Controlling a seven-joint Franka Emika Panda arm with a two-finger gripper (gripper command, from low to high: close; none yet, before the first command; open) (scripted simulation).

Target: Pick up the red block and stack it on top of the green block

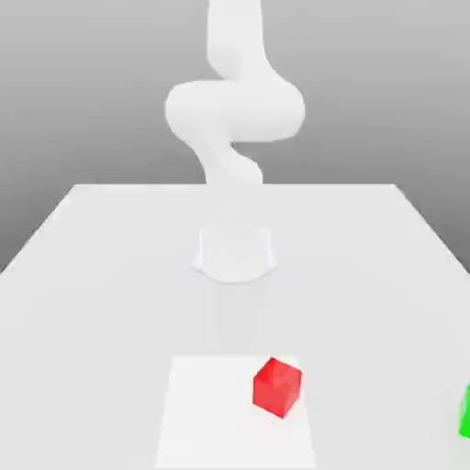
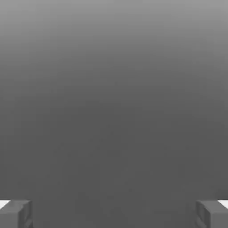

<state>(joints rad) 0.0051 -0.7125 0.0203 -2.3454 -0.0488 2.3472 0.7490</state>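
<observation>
The red block (image 1: 277, 386) sits on the white table (image 1: 110, 275) near the front, a little to the exterior view's right of centre. The green block (image 1: 465, 411) lies at the far right edge of that view, partly cut off. My white arm (image 1: 234, 110) rises from its base (image 1: 235, 252) and leaves the picture high above both blocks. In the hand view my gripper (image 2: 114, 213) is open, its two grey fingertips (image 2: 15, 213) set wide apart with nothing between them, facing a plain grey background.
A lighter square patch (image 1: 211, 422) marks the table under and beside the red block. The table's far edge runs behind the arm's base, and its side edges slant outward toward the front.
</observation>
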